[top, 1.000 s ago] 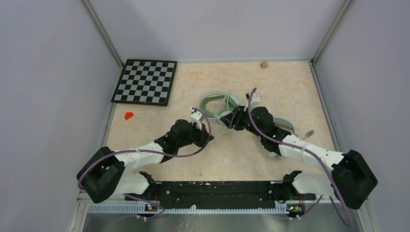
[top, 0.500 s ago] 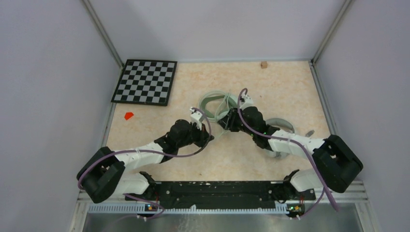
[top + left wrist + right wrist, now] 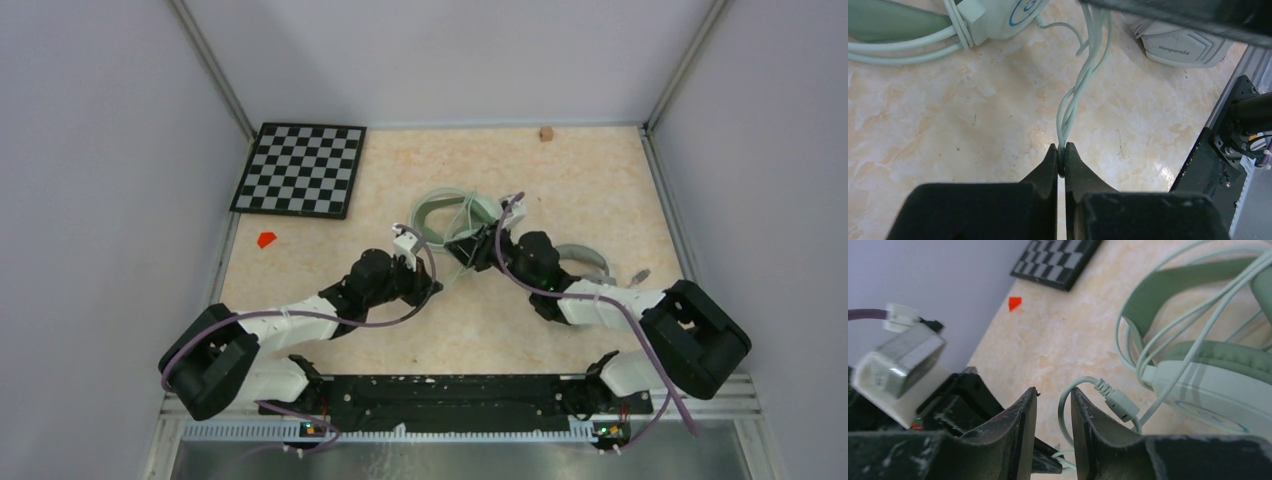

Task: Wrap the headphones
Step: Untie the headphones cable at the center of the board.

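The left fingers (image 3: 1048, 169) are clenched on the pale-green cable (image 3: 1087, 70). It twists up from their tips across the worktop (image 3: 948, 125) toward the mint-green headset (image 3: 998, 15), which lies flat near the middle with the angular cup of the white headset (image 3: 1180, 42) close by. The right fingers (image 3: 1018, 425) stand slightly parted well above the table near the mint cup, and a loop of the same cable near its strain relief shows in the gap between them, not pinched as far as the wrist view tells.

robot lab test cell: plain grey walls (image 3: 90, 180), checkerboard (image 3: 298, 170), marble-pattern tabletop (image 3: 590, 180).
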Robot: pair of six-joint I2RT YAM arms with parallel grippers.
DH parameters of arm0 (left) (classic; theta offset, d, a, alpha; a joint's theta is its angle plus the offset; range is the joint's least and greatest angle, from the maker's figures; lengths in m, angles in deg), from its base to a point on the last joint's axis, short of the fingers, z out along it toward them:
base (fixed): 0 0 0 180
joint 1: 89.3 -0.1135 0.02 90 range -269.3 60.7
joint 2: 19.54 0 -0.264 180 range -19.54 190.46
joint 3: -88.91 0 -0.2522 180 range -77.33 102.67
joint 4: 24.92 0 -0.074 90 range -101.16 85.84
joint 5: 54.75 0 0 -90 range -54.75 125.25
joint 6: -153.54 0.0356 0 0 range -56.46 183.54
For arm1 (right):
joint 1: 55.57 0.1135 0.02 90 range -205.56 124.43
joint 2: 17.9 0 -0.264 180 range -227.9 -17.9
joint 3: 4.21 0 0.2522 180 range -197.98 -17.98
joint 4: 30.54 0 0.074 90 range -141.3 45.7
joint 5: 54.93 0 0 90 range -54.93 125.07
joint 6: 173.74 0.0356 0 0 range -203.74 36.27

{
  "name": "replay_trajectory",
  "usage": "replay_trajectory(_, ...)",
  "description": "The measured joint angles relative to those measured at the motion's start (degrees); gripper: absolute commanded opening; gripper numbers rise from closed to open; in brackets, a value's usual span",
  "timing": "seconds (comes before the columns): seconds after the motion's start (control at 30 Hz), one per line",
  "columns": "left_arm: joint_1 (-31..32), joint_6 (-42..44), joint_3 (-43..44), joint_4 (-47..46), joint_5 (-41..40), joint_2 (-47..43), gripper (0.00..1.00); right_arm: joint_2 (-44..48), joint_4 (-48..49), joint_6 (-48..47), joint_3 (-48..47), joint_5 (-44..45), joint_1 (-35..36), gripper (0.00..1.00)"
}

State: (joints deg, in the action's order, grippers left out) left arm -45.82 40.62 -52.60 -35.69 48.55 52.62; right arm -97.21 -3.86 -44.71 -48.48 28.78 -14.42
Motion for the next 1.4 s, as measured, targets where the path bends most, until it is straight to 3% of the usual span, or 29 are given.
replay_trajectory(0.23,0.0,-1.05,-1.6,-2.32,0.63,0.0,0.0,1.18,25.03,4.72,7.74,-2.78,-0.07,0.32)
replay_trajectory(0.4,0.0,-1.14,-1.95,-2.67,0.81,-0.02,0.0,-1.73,37.7,8.9,9.25,-1.86,-0.07,0.35)
replay_trajectory(0.63,0.0,-1.09,-2.4,-2.23,0.81,-0.07,0.0,-4.94,43.47,12.15,9.2,0.35,-0.07,0.35)
replay_trajectory(0.7,0.0,-1.14,-2.47,-2.23,0.83,-0.07,0.05,-3.98,40.41,11.28,8.24,0.44,-0.07,0.36)
replay_trajectory(0.77,0.0,-1.18,-2.47,-2.25,0.85,-0.07,0.22,-1.18,30.69,9.51,5.95,1.09,-0.07,0.38)
replay_trajectory(0.97,0.0,-3.04,-2.47,-1.46,0.5,-0.72,0.49,6.99,2.08,-0.07,0.31,5.97,0.0,0.38)
replay_trajectory(1.17,0.0,-2.32,-1.29,3.19,-2.67,-5.9,0.62,11.67,-16.44,-8.28,-0.48,7.78,0.0,0.36)
replay_trajectory(1.4,-0.81,10.03,9.53,7.63,-5.27,-1.2,0.67,12.57,-24.5,-9.92,-0.24,10.03,0.0,0.35)
